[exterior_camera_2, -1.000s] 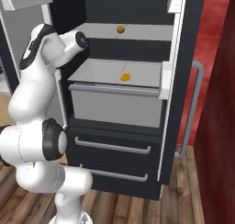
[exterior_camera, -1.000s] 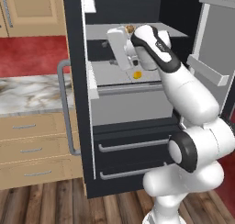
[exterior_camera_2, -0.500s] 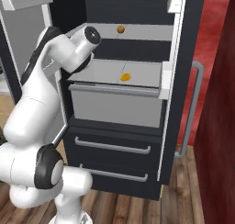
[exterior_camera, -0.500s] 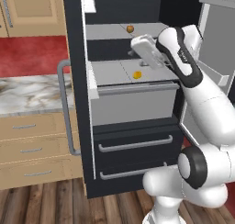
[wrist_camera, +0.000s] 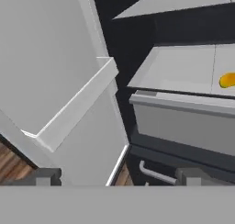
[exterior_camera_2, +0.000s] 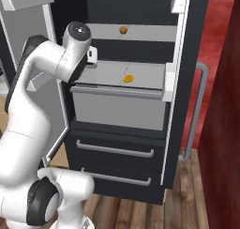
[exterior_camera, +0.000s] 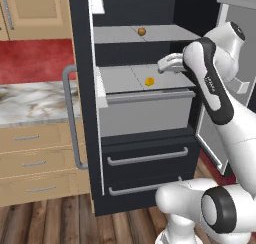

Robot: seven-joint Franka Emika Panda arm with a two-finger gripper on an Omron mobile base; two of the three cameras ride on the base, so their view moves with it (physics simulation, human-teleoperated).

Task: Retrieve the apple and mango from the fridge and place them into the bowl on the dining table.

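Fridge (exterior_camera: 145, 153): you see glossy black body, flat grey shelves | mango (exterior_camera: 149, 81): small rounded yellow-orange fruit on its middle shelf | end effector (exterior_camera: 167, 64): released, empty, beside that shelf.

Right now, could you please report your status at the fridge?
Gripper open, empty. Small yellow-orange mango on the middle grey shelf, untouched. Nothing blocking it.

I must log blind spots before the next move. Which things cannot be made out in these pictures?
- Gripper fingers, hand view: only the tips show, cut by the bottom edge.
- Mango, hand view: cut by the right edge.
- Round brown fruit on the upper fridge shelf, left base view: too small to name.
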